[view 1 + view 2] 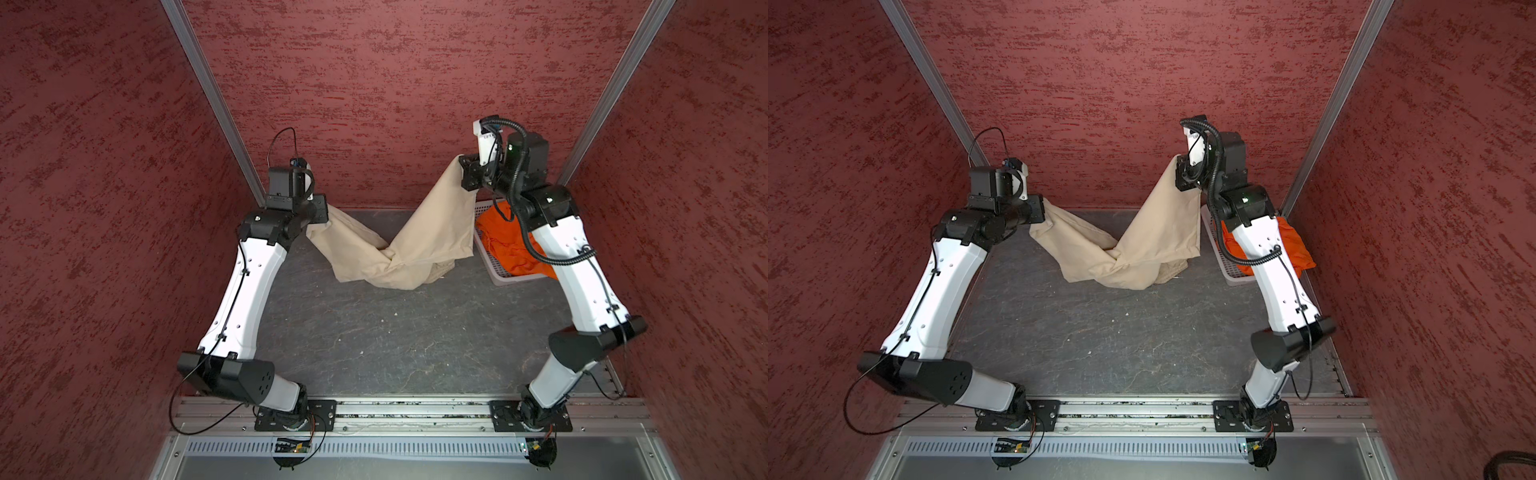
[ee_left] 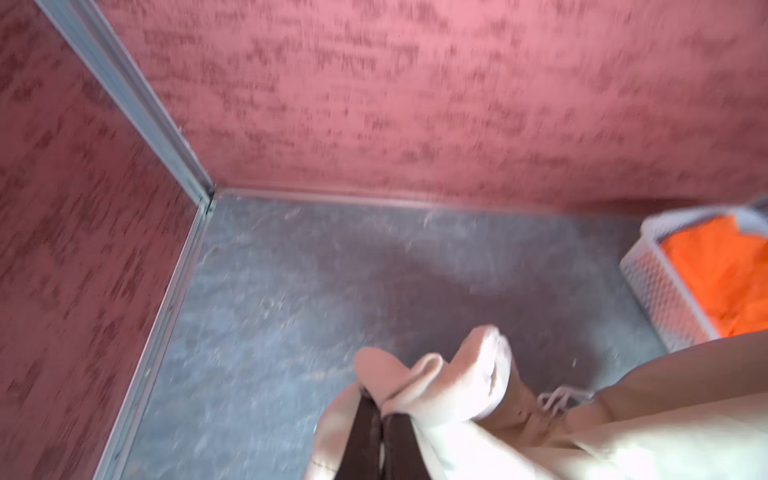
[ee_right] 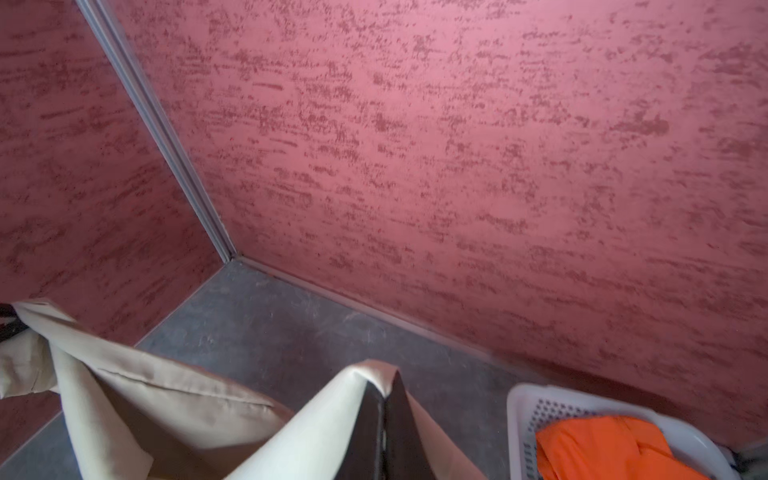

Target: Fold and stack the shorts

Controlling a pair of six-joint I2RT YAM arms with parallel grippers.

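Observation:
The beige shorts [image 1: 432, 232] [image 1: 1154, 237] hang stretched between my two grippers, twisted in the middle, with the lowest folds resting on the grey table. My left gripper [image 1: 326, 212] [image 2: 380, 405] is shut on one edge of the cloth, low at the back left. My right gripper [image 1: 466, 172] [image 3: 384, 395] is shut on another edge and holds it higher, at the back right. A white drawstring [image 2: 557, 399] shows in the left wrist view. The orange shorts [image 1: 507, 241] [image 3: 602, 449] lie crumpled in the basket, partly hidden by my right arm.
A white perforated basket [image 1: 503, 278] [image 1: 1235, 278] [image 2: 656, 286] stands at the back right corner under my right arm. Red textured walls close in the back and both sides. The grey tabletop [image 1: 395, 332] stretches from the shorts to the front rail.

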